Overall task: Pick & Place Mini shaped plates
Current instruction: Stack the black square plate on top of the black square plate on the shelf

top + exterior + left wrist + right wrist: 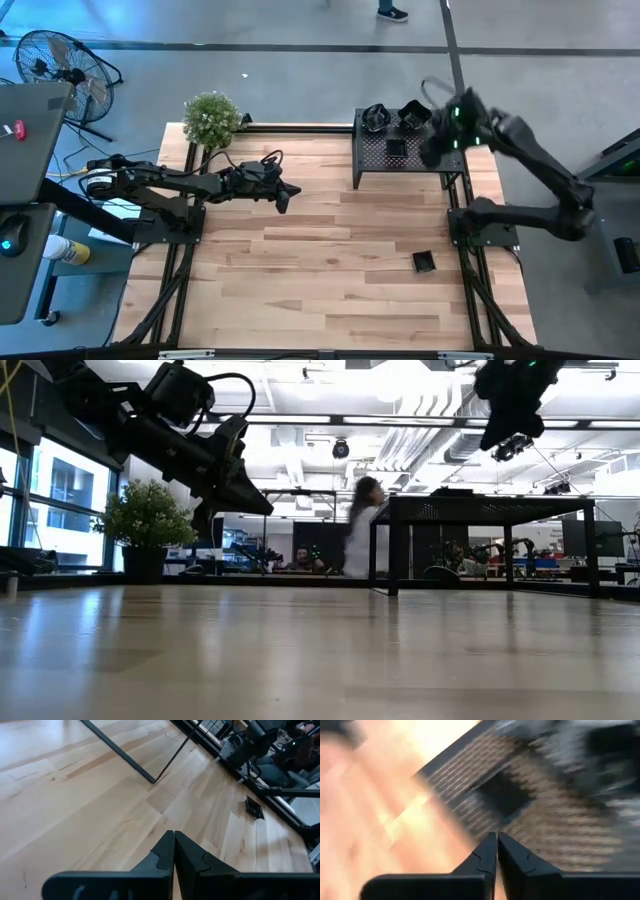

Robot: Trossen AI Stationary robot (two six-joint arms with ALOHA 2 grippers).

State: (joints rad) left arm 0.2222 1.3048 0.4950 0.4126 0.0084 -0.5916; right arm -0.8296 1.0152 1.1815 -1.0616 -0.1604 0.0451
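Right gripper (497,836) fingers together, empty, above black perforated metal stand (375,165) | three glossy black mini plates (397,147) on stand | one square plate (424,262) left on wooden table (300,270)

Grey floor (300,75), floor fan (60,65), bright ceiling lights (400,420)
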